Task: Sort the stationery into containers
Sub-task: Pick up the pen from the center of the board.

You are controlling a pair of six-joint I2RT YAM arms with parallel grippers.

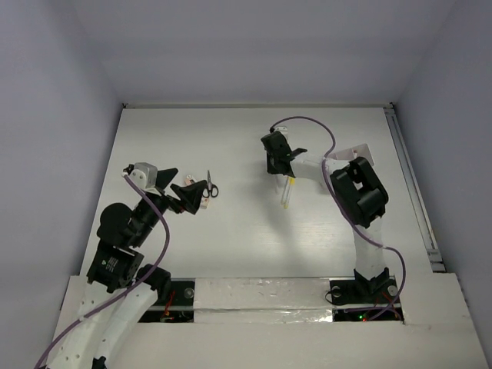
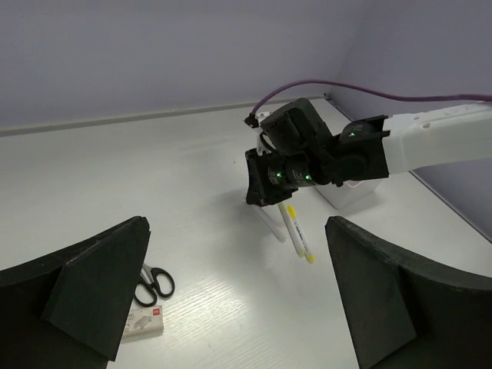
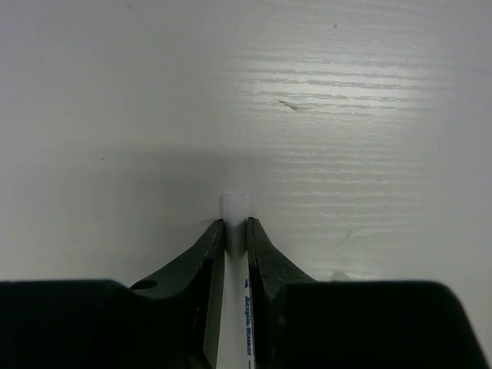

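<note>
White pen (image 3: 234, 204) sits in right pincer (image 3: 235, 229), perhaps touching table (image 3: 369, 108).

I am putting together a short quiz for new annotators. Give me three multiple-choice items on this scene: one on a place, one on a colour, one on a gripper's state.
1. Where do the scissors lie?
A) on the table close by the left gripper
B) inside a box
C) at the right arm's base

2. What colour are the scissors' handles?
A) red
B) black
C) yellow

3. What is the right gripper doing?
A) standing open, holding nothing
B) shut on the scissors
C) pinching a white pen

Answers:
1. A: the top view shows them right beside that gripper.
2. B: both handle loops look black in the left wrist view.
3. C: the right wrist view shows both fingers pressed against the pen.
</note>
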